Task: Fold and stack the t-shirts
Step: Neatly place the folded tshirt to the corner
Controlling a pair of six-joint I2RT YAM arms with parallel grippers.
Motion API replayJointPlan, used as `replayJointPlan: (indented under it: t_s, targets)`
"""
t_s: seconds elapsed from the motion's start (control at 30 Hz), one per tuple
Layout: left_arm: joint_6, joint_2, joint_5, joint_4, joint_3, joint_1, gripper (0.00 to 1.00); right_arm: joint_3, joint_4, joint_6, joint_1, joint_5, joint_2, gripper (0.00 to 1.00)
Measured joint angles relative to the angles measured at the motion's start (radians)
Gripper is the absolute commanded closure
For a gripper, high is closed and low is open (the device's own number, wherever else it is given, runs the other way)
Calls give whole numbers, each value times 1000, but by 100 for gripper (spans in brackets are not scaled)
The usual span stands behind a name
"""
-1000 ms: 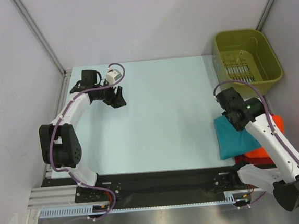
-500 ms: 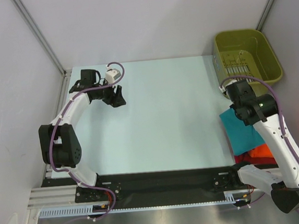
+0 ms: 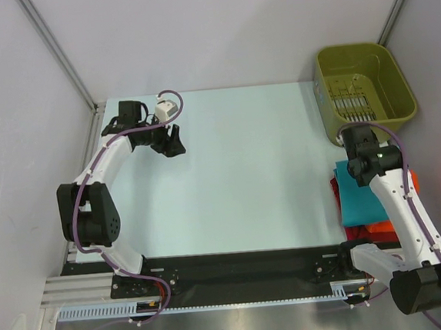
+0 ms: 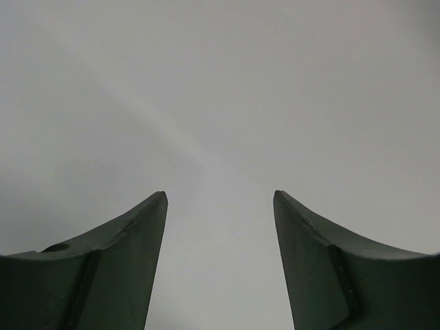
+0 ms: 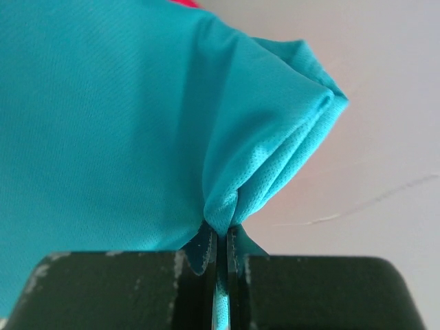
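teal t-shirt [image 5: 103,124] folded, pinched tight by r gripper [image 5: 221,237] — atop red shirts [image 3: 373,230], l gripper [image 4: 220,197] wide open, empty

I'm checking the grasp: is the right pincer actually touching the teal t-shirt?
Touching. The right wrist view shows the right pincer shut on a pinched fold of the teal t-shirt, with the cloth squeezed between its two halves.

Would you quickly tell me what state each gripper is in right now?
Left gripper: open, empty.
Right gripper: closed on the teal t-shirt.
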Motion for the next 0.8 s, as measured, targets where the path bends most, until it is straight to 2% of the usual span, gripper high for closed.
replayJointPlan:
  t_s: [0.2, 0.37, 0.6, 0.8]
  targets:
    - [0, 0, 0, 0, 0, 0, 31, -10, 103, -72, -37, 51, 29, 100]
    - [1, 0, 0, -1, 0, 0, 30, -80, 172, -126, -82, 59, 44, 100]
    - [2, 1, 0, -5, 5, 0, 30, -153, 290, -212, -209, 37, 89, 100]
    - [2, 1, 0, -6, 18, 0, 30, -188, 364, -253, -250, 14, 100, 100]
